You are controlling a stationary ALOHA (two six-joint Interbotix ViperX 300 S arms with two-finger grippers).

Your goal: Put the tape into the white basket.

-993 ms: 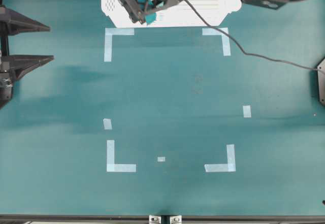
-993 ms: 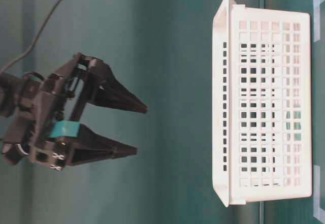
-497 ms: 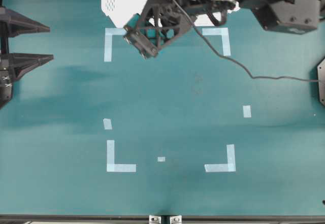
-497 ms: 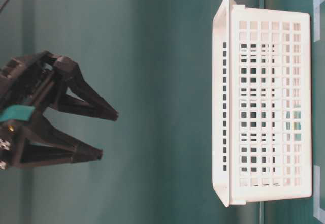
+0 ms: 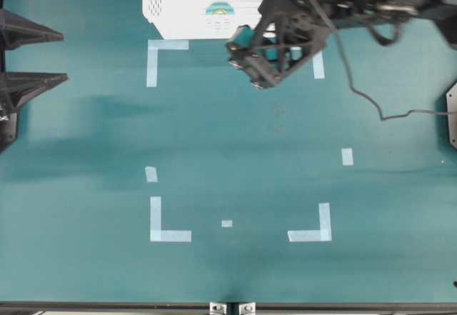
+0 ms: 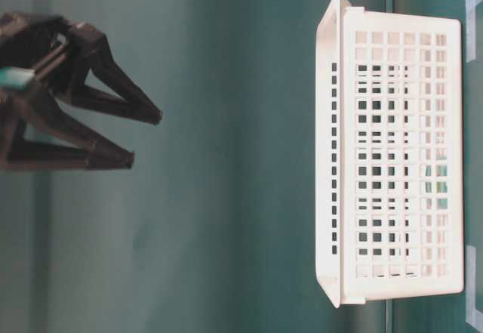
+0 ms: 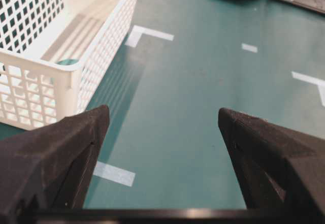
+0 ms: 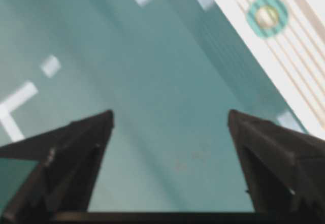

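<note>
The white basket (image 5: 171,1) stands at the far edge of the green table. The tape (image 5: 220,8), a small teal roll with a pale centre, lies flat on its ridged bottom, and in the right wrist view the tape (image 8: 267,16) shows in the basket (image 8: 266,69). My right gripper (image 5: 246,65) hangs open and empty in front of the basket's right end, well apart from the basket (image 6: 392,152) in the table-level view. My left gripper (image 5: 64,56) rests open at the left edge, empty, with the basket (image 7: 76,67) to its right.
Pale tape corner marks (image 5: 161,54) (image 5: 170,226) (image 5: 314,229) and short strips (image 5: 347,156) (image 5: 151,174) are stuck to the green surface. A black cable (image 5: 364,93) trails from the right arm across the table's right side.
My right gripper has drawn back from over the basket, moving right and toward the table's middle. The tape in the basket is now uncovered. The left arm has not moved.
</note>
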